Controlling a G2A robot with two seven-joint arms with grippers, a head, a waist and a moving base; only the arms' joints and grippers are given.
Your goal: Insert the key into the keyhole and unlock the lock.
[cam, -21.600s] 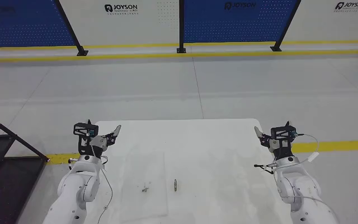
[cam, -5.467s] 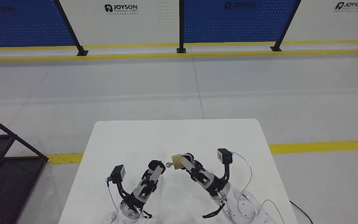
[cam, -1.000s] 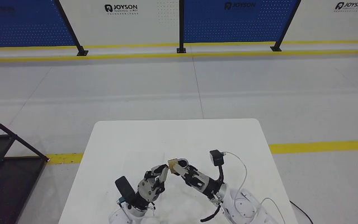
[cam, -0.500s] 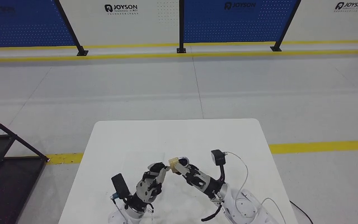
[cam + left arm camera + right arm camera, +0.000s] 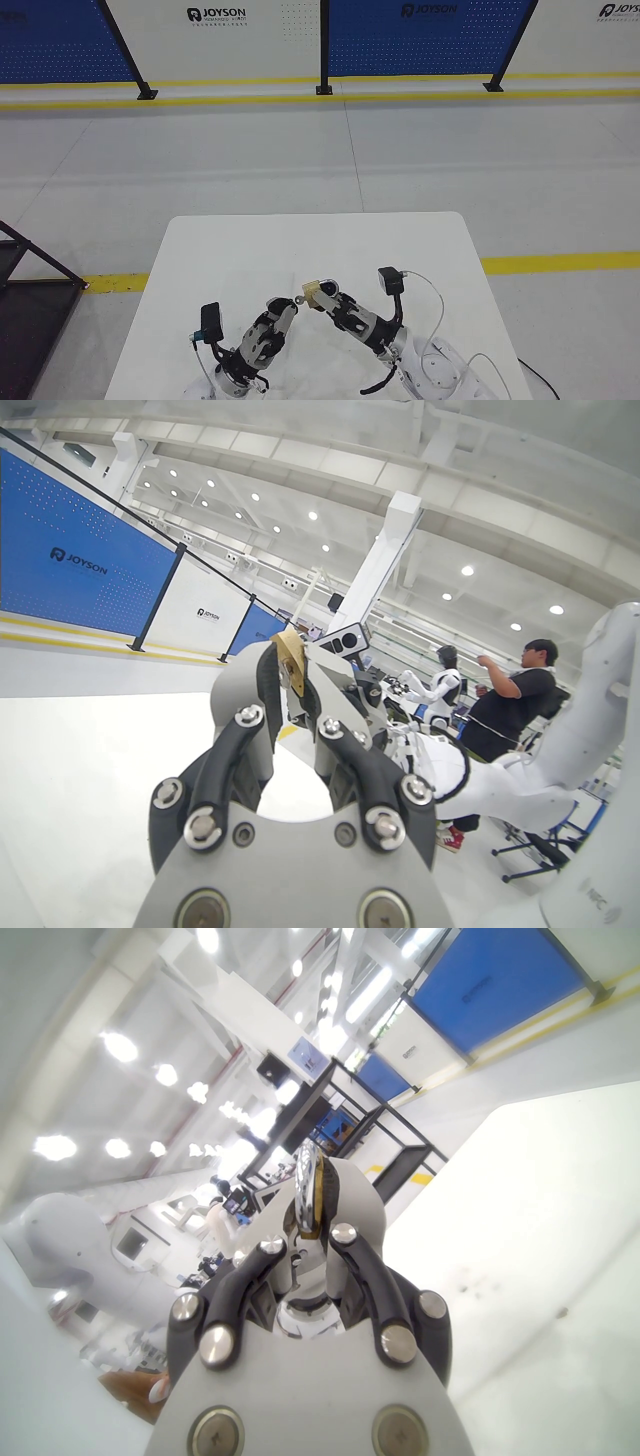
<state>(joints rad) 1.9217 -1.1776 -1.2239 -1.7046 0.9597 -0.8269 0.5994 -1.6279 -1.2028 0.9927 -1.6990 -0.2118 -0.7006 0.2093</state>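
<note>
A small brass padlock (image 5: 318,290) is held in the air over the white table (image 5: 250,250), near its front middle. My right gripper (image 5: 326,298) is shut on it; in the right wrist view the silver shackle (image 5: 305,1178) stands up between the fingers of that gripper (image 5: 310,1213). My left gripper (image 5: 289,306) faces the lock from the other side, part open, just off the small key (image 5: 301,297). In the left wrist view the key (image 5: 285,674) sits just beyond the fingertips of the left gripper (image 5: 287,682), its tip at the brass lock (image 5: 293,651). How deep the key sits is hidden.
The table's far half lies bare beyond both grippers. A few dark specks (image 5: 470,1288) mark the tabletop. A black frame (image 5: 30,260) stands off the table's left side. Blue barrier panels (image 5: 420,35) line the far floor.
The left wrist has turned, swinging its camera outward and up, with the key still at the lock. The right gripper and the padlock have hardly moved.
</note>
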